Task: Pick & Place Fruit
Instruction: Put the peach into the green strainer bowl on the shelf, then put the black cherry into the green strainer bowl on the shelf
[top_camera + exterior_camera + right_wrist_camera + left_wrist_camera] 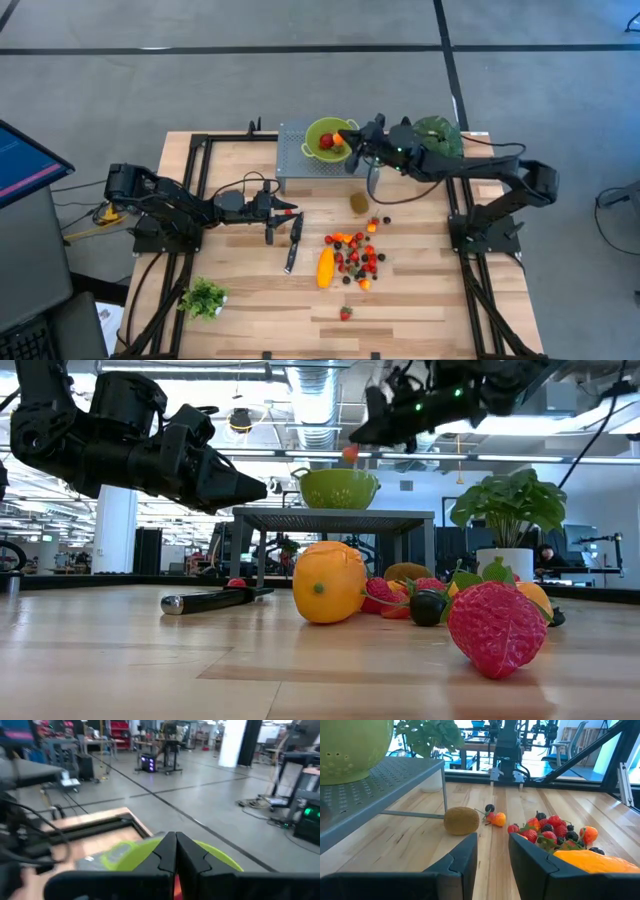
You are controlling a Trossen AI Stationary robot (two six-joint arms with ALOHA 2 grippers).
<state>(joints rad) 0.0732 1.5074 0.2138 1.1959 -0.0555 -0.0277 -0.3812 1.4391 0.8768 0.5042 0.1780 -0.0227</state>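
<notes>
A green bowl (322, 128) stands on a grey perforated stand (300, 160) at the table's far side, with a red fruit (326, 141) in it. My right gripper (347, 139) hangs over the bowl's right rim, shut on a small red-orange fruit (350, 453). Loose fruit (356, 254) lies mid-table: small balls, strawberries, a long yellow-orange fruit (325, 267) and a brown kiwi (359, 203). One strawberry (345, 313) lies nearer the front edge. My left gripper (292, 212) hovers left of the pile, open, with nothing between its fingers (465, 855). My right gripper pinches the small red-orange fruit (176, 887) at the free ends of its two fingers (167, 851). The fingers reach in about level from the table's right side. The fruit is lifted clear and hangs just under the fingertips, above the green bowl (135, 855). Which part of it is held does not show.
A black-handled knife (293, 243) lies just in front of my left gripper. A small green plant (205, 297) sits near the front left, and a larger leafy plant (437, 135) stands at the far right behind my right arm. Black frame rails (190, 200) run along both sides.
</notes>
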